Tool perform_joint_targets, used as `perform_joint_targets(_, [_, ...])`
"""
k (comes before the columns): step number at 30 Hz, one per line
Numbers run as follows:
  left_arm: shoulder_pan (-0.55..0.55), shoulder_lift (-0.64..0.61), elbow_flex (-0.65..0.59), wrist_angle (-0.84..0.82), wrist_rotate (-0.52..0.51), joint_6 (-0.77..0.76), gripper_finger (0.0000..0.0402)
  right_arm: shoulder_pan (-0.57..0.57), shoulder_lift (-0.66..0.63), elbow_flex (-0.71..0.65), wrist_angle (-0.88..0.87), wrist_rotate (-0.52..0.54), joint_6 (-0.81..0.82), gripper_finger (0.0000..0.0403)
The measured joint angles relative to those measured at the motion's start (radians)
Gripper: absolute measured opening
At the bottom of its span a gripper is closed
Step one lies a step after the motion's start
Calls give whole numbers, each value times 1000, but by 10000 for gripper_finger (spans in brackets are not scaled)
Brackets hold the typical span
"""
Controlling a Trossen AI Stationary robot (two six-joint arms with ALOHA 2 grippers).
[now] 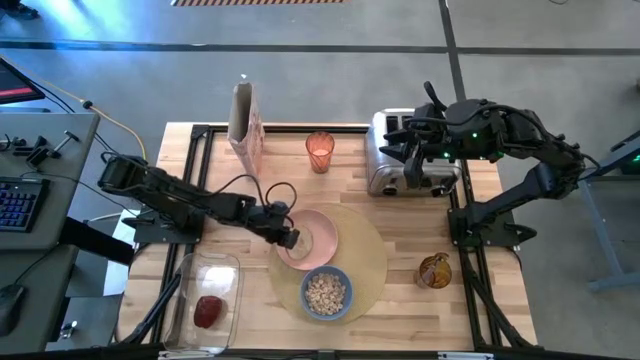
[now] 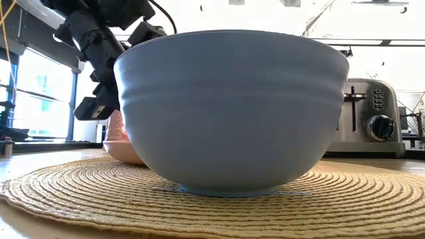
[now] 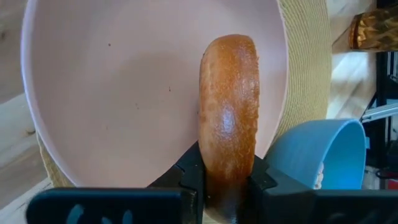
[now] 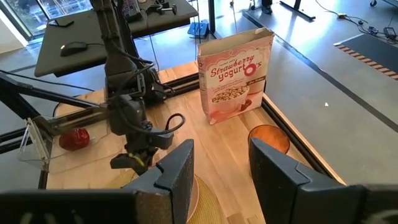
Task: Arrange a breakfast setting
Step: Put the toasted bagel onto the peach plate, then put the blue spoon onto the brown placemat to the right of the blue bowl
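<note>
Apple (image 1: 209, 311) sits in the clear container (image 1: 222, 268) at far left. Left gripper (image 3: 227, 186) is clamped on the bagel (image 3: 228, 112), holding it on edge over the pink plate (image 1: 322, 240) on the placemat (image 1: 370, 262). Bowl (image 1: 326, 292) of cereal just beside the plate. Right gripper (image 4: 221, 163) hangs above the toaster (image 1: 400, 168), fingers apart, holding nothing.

We note a light wooden slatted table top (image 1: 400, 215) edged by a black metal frame (image 1: 190, 160), standing on a smooth grey floor (image 1: 300, 70) crossed by dark seams. Beside it we record a grey side desk (image 1: 40, 190) carrying a black keyboard (image 1: 15, 200). In the low view we find tall bright windows (image 2: 40, 93) and strong daylight beyond.
</note>
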Motion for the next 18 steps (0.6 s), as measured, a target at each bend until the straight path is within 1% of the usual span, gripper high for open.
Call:
perform_joint_targets(10, [40,-10,0,16,84,12,99,0,0,0,-26,-6,0,135])
perform_joint_targets(13, [47,-10,0,8,90,18,113,0,0,0,-41,-6,4,135])
perform_joint_targets(18, [61,-10,0,-51,92,23,126,0,0,0,-47,-6,10,135])
